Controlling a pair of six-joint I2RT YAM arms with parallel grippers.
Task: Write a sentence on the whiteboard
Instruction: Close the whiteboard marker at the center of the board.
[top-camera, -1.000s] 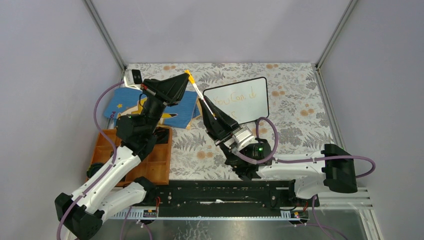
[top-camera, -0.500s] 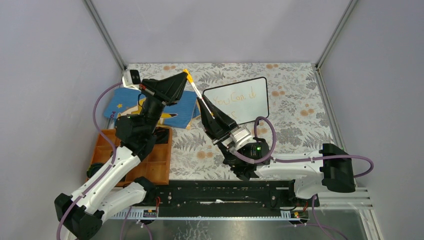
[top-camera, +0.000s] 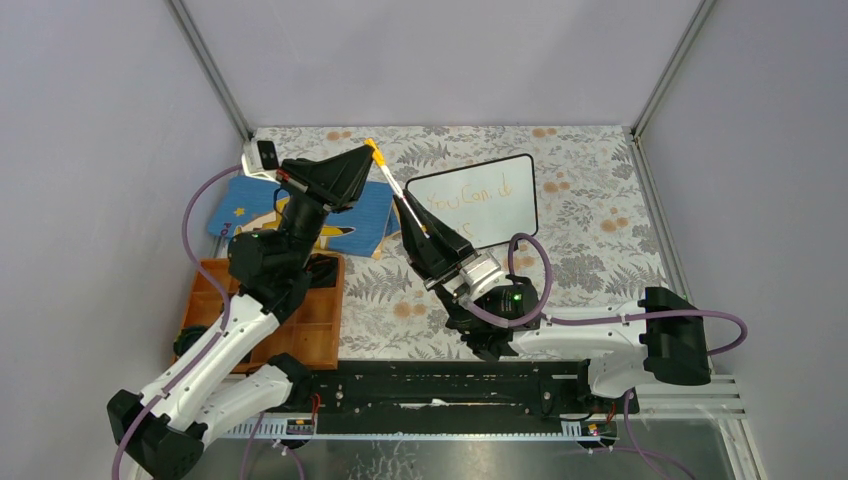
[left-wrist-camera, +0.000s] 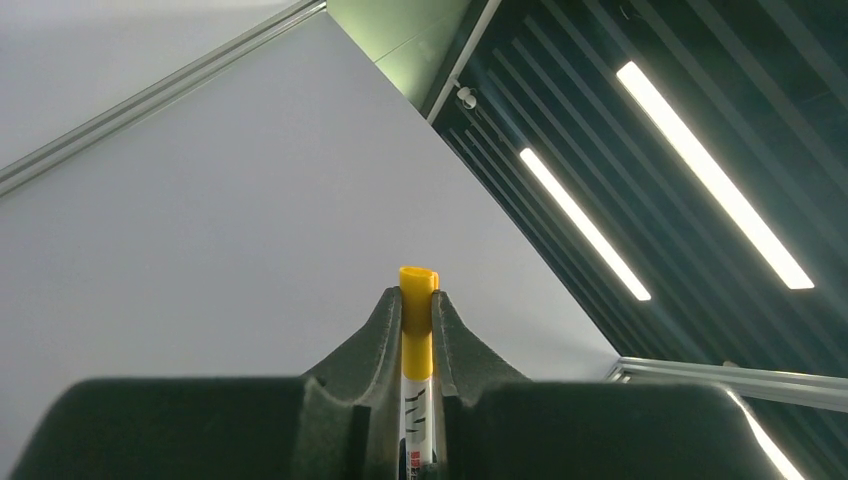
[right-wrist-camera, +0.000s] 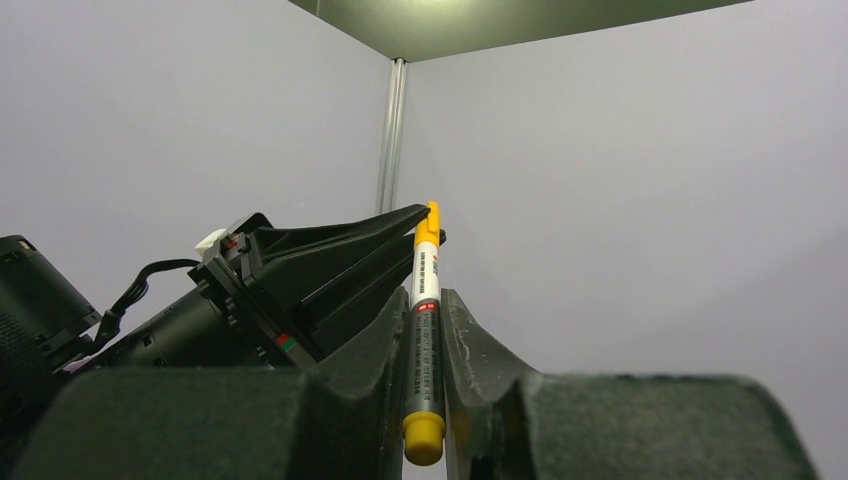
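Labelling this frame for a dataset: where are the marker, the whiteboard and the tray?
marker (top-camera: 393, 180): top view, white barrel.
whiteboard (top-camera: 497, 224): top view, bare lower right area.
tray (top-camera: 320, 335): top view, bare right side.

Plain grey walls (top-camera: 450, 60) – a floral tablecloth (top-camera: 600, 200) – ceiling striplights (left-wrist-camera: 700, 165) overhead.

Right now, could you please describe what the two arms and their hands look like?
The left arm and right arm have white shells and black joints, each trailed by a purple cable. The left hand and right hand are black wedges narrowing toward the tips. A green light glows near the right wrist.
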